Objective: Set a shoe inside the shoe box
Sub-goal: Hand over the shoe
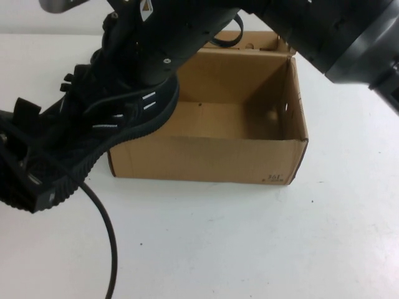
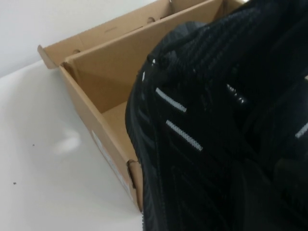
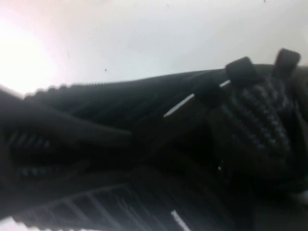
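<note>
The black sneaker (image 1: 93,134) hangs tilted in the air at the left. Its toe is over the left rim of the brown cardboard shoe box (image 1: 206,159) and its ridged heel sole is low at the near left. The shoe fills the left wrist view (image 2: 216,130), with the box (image 2: 96,72) behind it, and it fills the right wrist view (image 3: 183,144) too. My right arm reaches across from the upper right, and my right gripper (image 1: 146,75) ends on the shoe's upper. My left gripper is at the shoe, in view at the far left.
The box stands open at mid-table with nothing visible inside it, its flaps up at the far rim (image 1: 262,40). A black cable (image 1: 106,230) trails over the white table at the near left.
</note>
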